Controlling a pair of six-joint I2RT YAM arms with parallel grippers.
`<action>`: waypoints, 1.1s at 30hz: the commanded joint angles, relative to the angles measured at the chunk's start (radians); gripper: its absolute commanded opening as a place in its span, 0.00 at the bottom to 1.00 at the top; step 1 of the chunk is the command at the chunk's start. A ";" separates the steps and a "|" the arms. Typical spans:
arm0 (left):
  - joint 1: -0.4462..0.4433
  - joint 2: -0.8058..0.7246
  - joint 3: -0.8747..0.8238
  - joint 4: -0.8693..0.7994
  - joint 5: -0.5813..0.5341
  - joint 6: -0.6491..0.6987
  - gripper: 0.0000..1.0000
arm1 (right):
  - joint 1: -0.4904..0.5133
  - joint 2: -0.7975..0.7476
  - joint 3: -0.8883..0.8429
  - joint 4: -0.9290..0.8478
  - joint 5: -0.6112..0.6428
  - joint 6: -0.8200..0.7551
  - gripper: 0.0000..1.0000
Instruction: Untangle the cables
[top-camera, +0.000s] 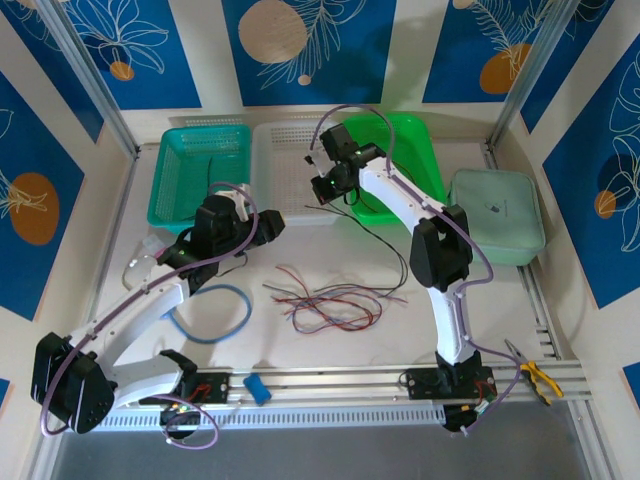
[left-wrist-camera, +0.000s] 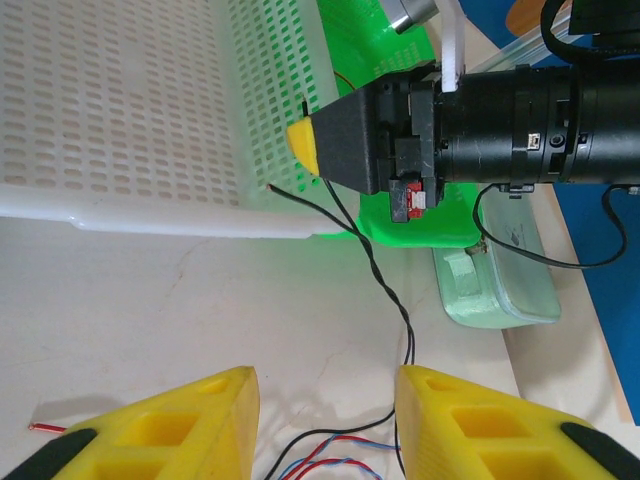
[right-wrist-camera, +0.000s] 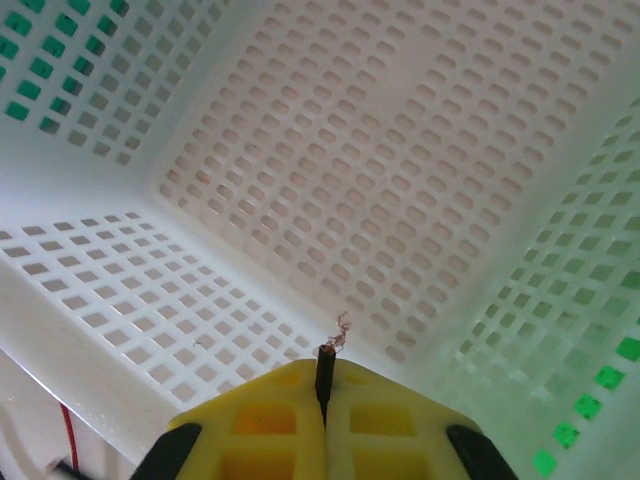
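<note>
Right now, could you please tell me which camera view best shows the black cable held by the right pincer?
The left wrist view: the black cable runs clearly from the right pincer down across the table. The right wrist view shows its frayed tip clamped between shut fingers; the top view, a faint thin line.

A robot lab booth: aluminium frame posts (top-camera: 95, 85), printed wall panels (top-camera: 300, 50), bench mounting rail (top-camera: 350, 381).
</note>
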 joint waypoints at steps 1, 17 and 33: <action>0.007 -0.022 0.038 -0.019 0.031 0.013 0.41 | 0.004 -0.091 0.025 -0.029 -0.009 -0.009 0.00; -0.160 0.161 0.422 0.056 0.195 0.076 0.58 | -0.117 -0.711 -0.392 0.256 -0.171 0.195 0.00; -0.379 0.193 0.290 0.411 0.150 0.919 0.58 | -0.311 -0.862 -0.495 0.380 -0.564 0.506 0.00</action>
